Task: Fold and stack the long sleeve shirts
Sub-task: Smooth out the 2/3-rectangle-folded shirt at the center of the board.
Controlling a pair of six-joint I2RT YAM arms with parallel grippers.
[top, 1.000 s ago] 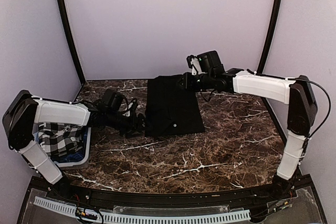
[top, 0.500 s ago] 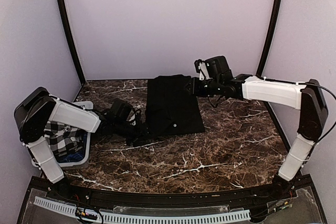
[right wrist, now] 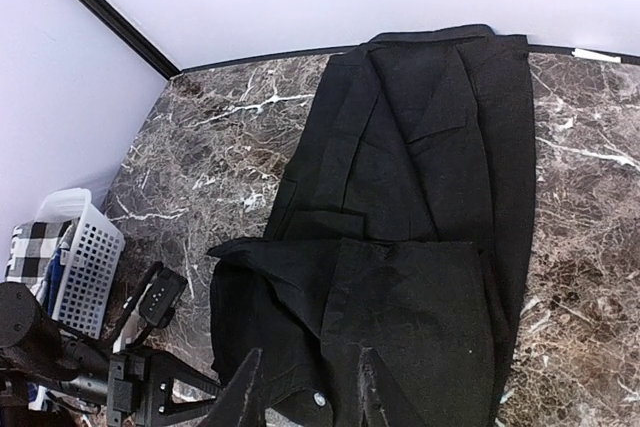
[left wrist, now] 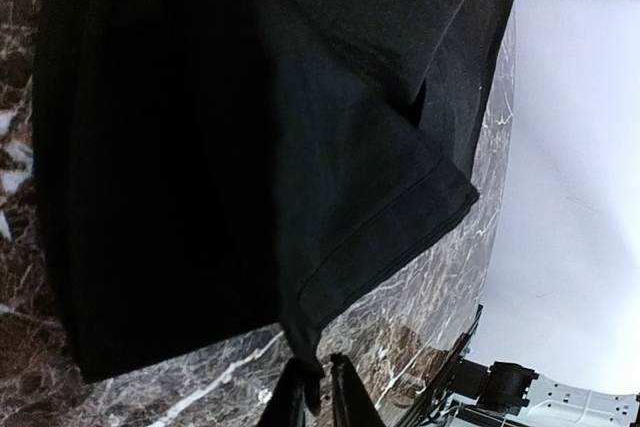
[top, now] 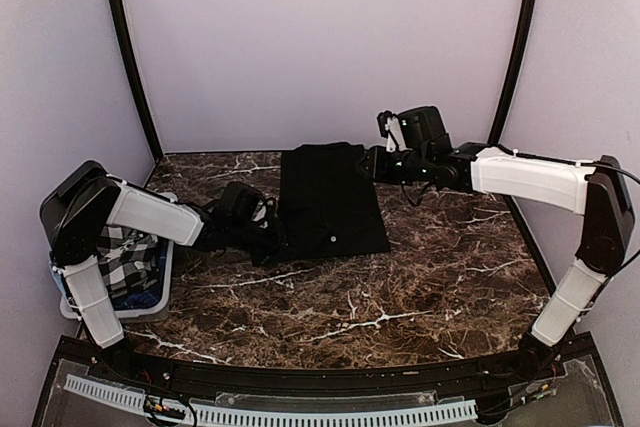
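**Mia:** Where is the shirt?

**Tom:** The black shirt [top: 330,202] lies flat on the brown table [top: 420,287], far back and in the middle. It is folded into a long shape. I can see one small pale button on it.

**Mia:** What is the left claw doing?

**Tom:** The left claw [top: 272,237] is low at the near left corner of the shirt. Its two fingers are squeezed together, and a bit of the shirt's edge is pinched between them.

**Mia:** And the right claw?

**Tom:** The right claw [top: 370,164] is by the far right corner of the shirt. Its fingers [right wrist: 243,387] are spread apart, and the cloth shows in the gap under them. It holds nothing.

**Mia:** What else is there?

**Tom:** A white basket [top: 163,282] sits at the left edge of the table, well apart from the shirt. A black and white checked cloth [top: 120,252] is in it.
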